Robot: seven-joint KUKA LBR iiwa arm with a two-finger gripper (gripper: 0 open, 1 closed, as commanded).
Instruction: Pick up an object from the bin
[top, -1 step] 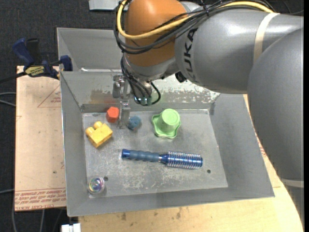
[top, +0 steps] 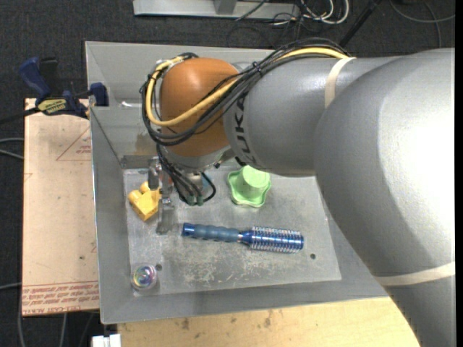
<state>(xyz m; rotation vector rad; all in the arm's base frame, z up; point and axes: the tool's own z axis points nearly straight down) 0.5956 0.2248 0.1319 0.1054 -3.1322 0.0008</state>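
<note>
My gripper [top: 163, 221] hangs below the arm's wrist at the left side of the bin, low over the floor. A small yellow block [top: 144, 202] lies right beside it on its left, touching or nearly touching it. A blue hairbrush [top: 243, 237] with a blue handle and a bristled head lies flat just to the right of and below the gripper. A light green scalloped cup [top: 249, 186] stands further right, near the middle of the bin.
A small clear, shiny ball [top: 145, 277] rests in the bin's front left corner. The large grey arm covers the right and rear of the bin, and its orange cover hides the floor behind the gripper.
</note>
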